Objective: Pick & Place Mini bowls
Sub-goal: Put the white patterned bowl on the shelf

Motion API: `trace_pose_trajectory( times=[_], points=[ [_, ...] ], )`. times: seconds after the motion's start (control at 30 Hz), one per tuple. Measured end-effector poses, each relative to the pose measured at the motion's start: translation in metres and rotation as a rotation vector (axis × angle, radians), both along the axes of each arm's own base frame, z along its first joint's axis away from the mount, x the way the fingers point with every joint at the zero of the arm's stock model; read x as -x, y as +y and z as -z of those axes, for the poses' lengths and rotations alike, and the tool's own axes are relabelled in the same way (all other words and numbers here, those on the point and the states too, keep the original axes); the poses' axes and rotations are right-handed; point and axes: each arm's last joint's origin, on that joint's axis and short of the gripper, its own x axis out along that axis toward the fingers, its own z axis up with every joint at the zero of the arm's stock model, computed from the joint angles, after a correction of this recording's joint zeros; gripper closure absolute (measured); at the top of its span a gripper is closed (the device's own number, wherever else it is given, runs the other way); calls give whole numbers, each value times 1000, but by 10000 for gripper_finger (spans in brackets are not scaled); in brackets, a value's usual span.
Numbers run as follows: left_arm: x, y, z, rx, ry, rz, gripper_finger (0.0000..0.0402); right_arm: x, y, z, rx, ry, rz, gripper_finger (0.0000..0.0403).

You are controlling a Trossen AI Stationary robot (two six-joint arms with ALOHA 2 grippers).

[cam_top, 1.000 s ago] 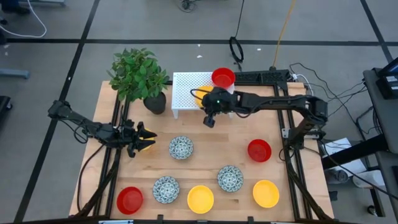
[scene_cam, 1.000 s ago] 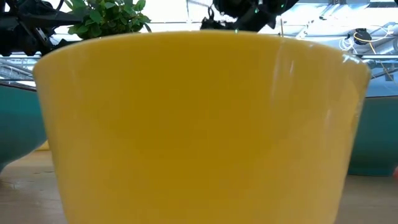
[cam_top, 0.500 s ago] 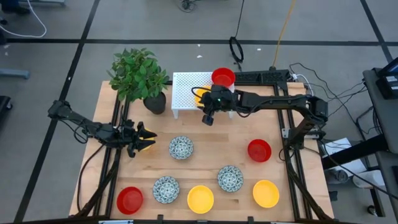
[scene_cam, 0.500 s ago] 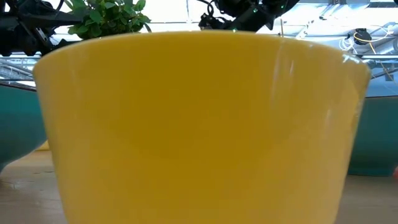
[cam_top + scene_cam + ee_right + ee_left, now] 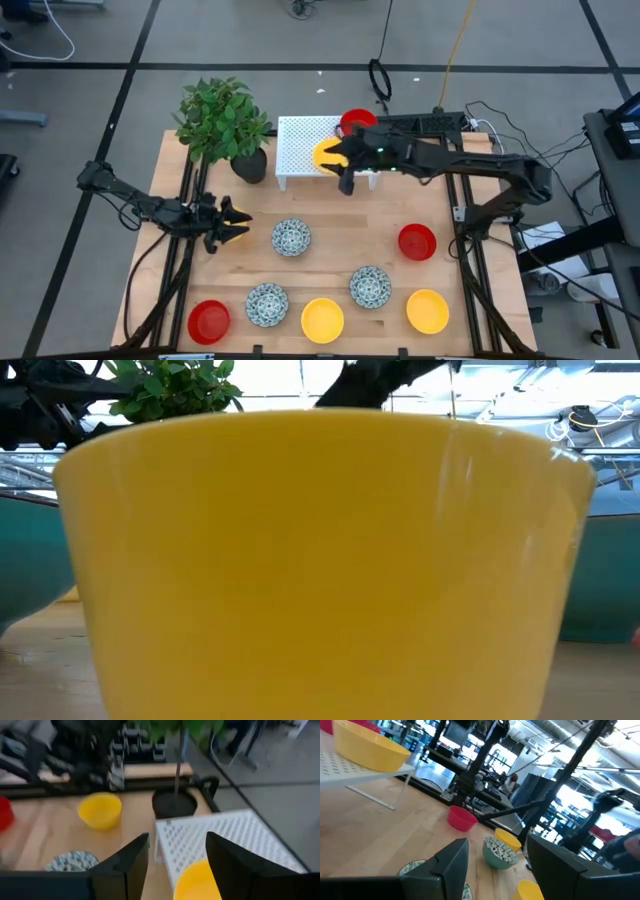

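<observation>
The right pincer (image 5: 346,182), released above the yellow mini bowl (image 5: 327,153) on the white rack (image 5: 297,135), should lift straight clear (left pincer (image 5: 232,221) spread, idle).

no writing, label, brand, number or sign can be read in any of the views.
</observation>
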Motion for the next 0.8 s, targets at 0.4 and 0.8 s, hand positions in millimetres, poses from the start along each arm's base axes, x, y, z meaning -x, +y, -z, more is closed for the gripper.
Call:
trace_pose_trajectory(
  times=[0.4, 0.8],
  points=[
    [0, -1, 0, -29, -2, 18, 195, 65, 16, -67, 93, -215, -7, 231],
    [0, 0, -1, -4, -8, -3, 194, 95, 23, -89, -161, -370, 46, 232]
  ],
)
